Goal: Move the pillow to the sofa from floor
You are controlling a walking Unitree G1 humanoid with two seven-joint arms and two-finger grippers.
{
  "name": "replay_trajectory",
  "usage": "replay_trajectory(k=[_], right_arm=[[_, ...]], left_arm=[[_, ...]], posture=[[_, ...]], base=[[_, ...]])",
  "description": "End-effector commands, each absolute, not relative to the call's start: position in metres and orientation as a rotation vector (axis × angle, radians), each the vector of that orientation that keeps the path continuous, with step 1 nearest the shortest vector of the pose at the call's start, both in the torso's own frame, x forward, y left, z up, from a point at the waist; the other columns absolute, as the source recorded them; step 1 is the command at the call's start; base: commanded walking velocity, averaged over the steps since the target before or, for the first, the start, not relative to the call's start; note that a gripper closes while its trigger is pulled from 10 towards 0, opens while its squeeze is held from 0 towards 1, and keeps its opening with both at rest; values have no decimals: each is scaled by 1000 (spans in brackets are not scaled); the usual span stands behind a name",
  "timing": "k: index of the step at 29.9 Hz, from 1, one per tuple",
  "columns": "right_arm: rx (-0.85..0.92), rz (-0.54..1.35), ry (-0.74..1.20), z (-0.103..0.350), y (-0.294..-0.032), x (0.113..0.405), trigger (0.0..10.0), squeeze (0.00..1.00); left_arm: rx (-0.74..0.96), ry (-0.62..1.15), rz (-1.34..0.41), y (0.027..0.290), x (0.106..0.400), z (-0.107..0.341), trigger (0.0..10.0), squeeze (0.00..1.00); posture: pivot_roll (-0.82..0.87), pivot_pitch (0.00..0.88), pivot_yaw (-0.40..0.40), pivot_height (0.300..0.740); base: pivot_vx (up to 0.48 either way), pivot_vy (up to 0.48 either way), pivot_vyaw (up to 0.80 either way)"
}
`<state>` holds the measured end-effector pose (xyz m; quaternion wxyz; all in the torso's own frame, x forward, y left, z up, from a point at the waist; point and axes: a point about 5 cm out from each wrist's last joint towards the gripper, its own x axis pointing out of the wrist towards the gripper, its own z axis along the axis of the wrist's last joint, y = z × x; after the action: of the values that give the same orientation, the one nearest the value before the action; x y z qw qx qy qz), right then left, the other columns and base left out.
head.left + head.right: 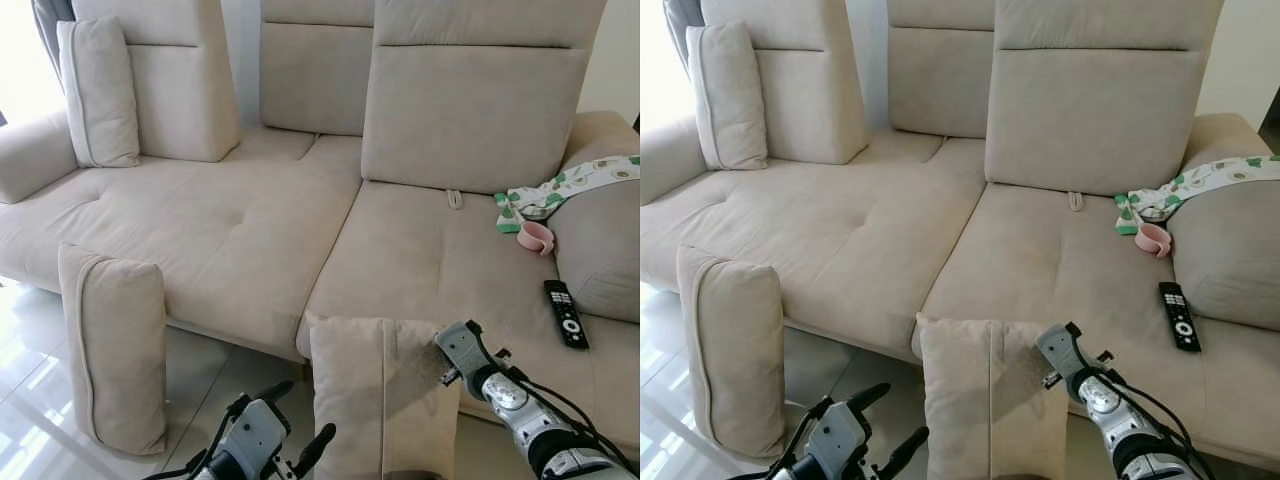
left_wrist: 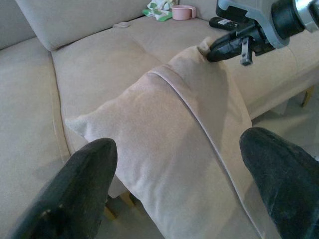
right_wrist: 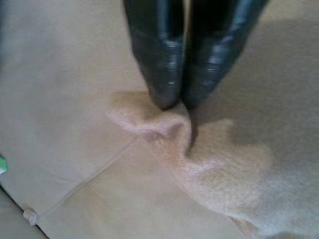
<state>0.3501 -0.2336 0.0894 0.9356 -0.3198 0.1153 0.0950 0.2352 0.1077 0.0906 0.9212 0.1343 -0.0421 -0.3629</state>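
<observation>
Starting at the left, 1 spare cushion (image 1: pixel 115 345) stands on the floor (image 1: pixel 30 350) against the sofa (image 1: pixel 220 230). Next, the left gripper (image 2: pixel 179 179) hovers low with its fingers spread wide, aimed at the pillow (image 1: pixel 385 395) but not touching it. The pillow stands upright before the seat edge. The right gripper (image 3: pixel 180 102) has its fingers pressed together, pinching the pillow's top corner. To do the lift well, the left fingers should probably close on the opposite side, so that 2 holds share the load and the pinched corner does not slip. Further right lie a pink cup (image 1: pixel 535 237) and a remote (image 1: pixel 565 313); no writing is legible.
</observation>
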Motion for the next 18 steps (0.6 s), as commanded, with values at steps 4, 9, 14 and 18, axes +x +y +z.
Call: replay_trajectory(k=[4, 9, 14, 18], right_arm=[[-610, 240, 208, 81, -227, 343, 0, 0], [-575, 309, 117, 68, -222, 321, 0, 0], [-542, 349, 48, 65, -216, 304, 0, 0], [-533, 404, 1, 66, -206, 286, 0, 0]], left_arm=[[315, -76, -753, 106, 233, 89, 10000, 0], [311, -88, -750, 103, 238, 90, 10000, 0], [303, -94, -759, 99, 241, 89, 10000, 0], [294, -106, -774, 91, 245, 89, 10000, 0]], posture=[[310, 131, 59, 523], [269, 115, 47, 523], [242, 108, 43, 523], [211, 101, 39, 523]], base=[[0, 0, 0], [0, 0, 0], [0, 0, 0], [0, 0, 0]])
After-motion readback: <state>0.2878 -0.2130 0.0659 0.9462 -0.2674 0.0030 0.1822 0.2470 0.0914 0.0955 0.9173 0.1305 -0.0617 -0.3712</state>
